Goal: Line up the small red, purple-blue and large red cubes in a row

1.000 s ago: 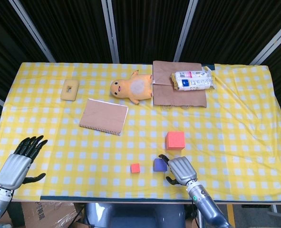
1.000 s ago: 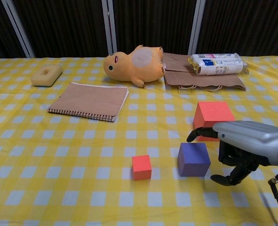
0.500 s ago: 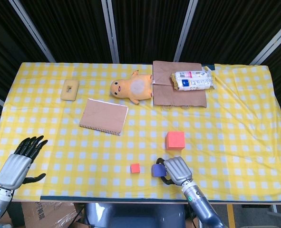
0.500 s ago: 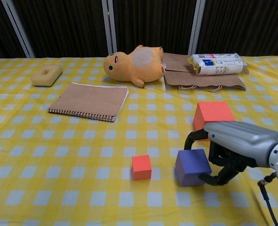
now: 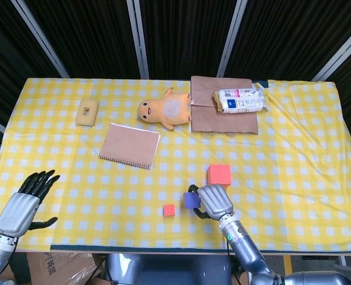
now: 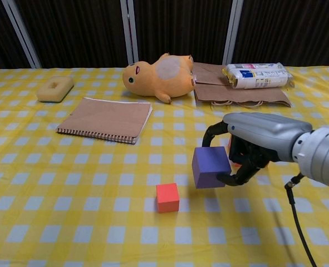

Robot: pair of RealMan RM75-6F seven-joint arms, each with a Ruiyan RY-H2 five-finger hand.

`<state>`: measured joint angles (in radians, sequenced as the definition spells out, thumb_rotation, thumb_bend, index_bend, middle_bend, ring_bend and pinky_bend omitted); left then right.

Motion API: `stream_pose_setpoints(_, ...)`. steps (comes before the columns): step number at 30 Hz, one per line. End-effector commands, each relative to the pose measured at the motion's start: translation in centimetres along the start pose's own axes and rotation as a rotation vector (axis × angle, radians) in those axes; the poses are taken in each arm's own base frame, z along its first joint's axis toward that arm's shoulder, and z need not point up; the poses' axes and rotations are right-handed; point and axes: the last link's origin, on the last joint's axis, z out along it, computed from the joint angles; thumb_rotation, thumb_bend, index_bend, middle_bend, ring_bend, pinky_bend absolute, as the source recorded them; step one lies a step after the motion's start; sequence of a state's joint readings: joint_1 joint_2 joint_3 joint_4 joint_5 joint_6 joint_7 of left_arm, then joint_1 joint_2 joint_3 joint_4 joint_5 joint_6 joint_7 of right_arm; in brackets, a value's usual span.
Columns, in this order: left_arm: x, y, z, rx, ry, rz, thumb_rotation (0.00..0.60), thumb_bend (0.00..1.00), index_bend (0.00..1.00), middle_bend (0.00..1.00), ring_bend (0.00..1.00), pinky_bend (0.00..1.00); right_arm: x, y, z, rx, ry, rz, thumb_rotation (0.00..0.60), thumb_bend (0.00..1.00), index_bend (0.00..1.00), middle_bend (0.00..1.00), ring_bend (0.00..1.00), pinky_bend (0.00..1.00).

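Purple-blue cube (image 6: 211,167), clamped in the right hand (image 6: 248,146) and lifted off the desk (image 6: 69,222), hangs between small red cube (image 6: 167,197) and large red cube (image 5: 219,174). Left hand (image 5: 22,206) idles spread, holding nothing, far from the small red cube.

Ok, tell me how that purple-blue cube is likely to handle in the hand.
The purple-blue cube is probably light: the right hand holds it by fingers on two sides. Its flat faces and square edges suggest it won't roll. The matte surface looks grippy, maybe foam, so slipping seems unlikely.
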<state>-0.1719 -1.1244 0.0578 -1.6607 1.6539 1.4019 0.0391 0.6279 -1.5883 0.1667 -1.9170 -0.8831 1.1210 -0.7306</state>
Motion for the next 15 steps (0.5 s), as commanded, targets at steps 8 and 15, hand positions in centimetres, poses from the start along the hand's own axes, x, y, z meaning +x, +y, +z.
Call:
stream_pose_setpoints(8, 0.1, -0.2, 0.2, 0.010, -0.015, -0.027, 0.600, 0.00, 0.00, 0.00, 0.00, 0.00, 0.2, -1.4, 4.2, -0.023, 0.010, -0.019, 0.600, 0.45, 0.49, 1.00, 1.00, 1.00)
stream_pose_setpoints(15, 0.1, -0.2, 0.2, 0.014, -0.026, -0.034, 0.600, 0.00, 0.00, 0.00, 0.00, 0.00, 0.2, -1.1, 5.7, -0.053, 0.007, -0.041, 0.600, 0.45, 0.49, 1.00, 1.00, 1.00)
